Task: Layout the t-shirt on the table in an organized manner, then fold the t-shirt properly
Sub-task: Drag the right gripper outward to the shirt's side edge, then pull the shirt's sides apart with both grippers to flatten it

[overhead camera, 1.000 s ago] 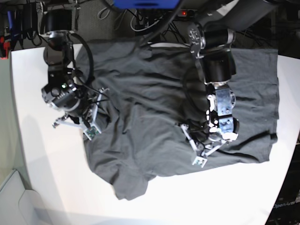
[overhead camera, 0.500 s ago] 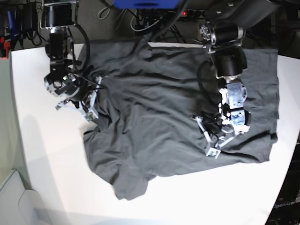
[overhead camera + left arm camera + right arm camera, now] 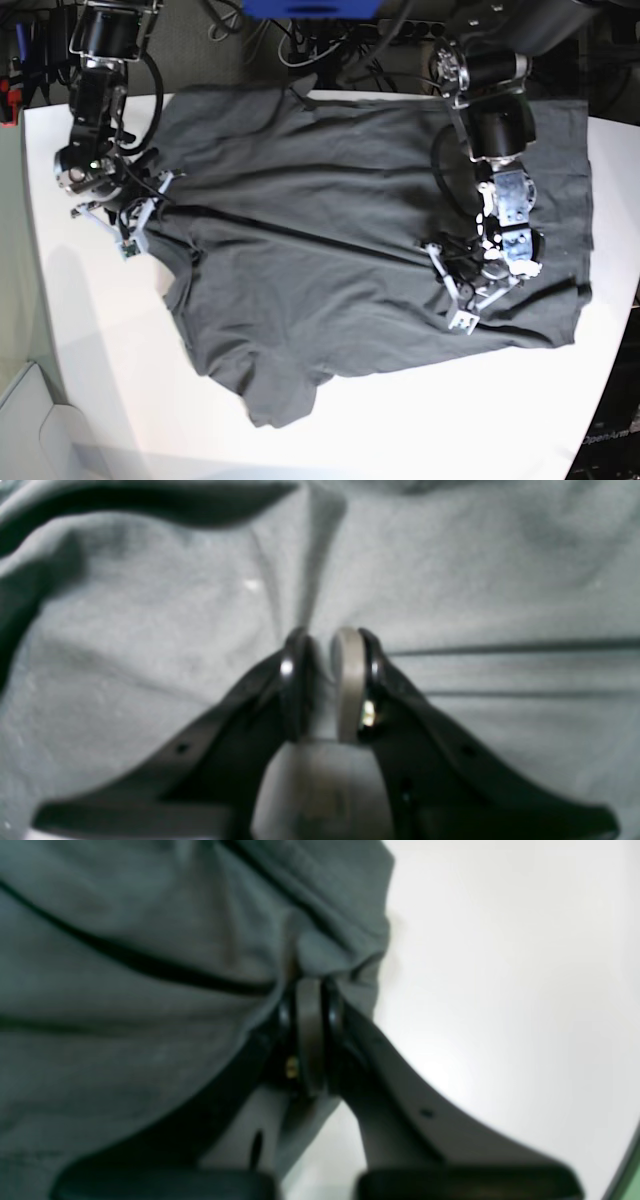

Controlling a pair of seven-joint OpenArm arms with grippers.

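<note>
Charcoal-grey cloth is stretching taut between the two arms: the t-shirt (image 3: 370,240) is lying across the white counter (image 3: 110,340) far flatter than a second ago, when its left half was bunched in heavy wrinkles. The right pincer (image 3: 135,225), clamped together on a fold at the shirt's edge, has been carrying that edge outward and away from the other arm, and a long straight crease is now running from it across the cloth toward the left pincer (image 3: 465,305). In the right wrist view, the right pincer (image 3: 310,990) is gripping a pinch of fabric with bare counter (image 3: 500,990) just beside it. In the left wrist view, the left pincer (image 3: 327,650) is nipping a thin ridge of cloth between its nearly closed pads, with smooth fabric spreading ahead of it. Over that second the left pincer has drifted only slightly, acting as the anchor. This is probably meaning the laying-out step is well under way but not finished: the hem nearest the camera, well apart from both pincers, is still curling, so folding likely cannot begin yet.
</note>
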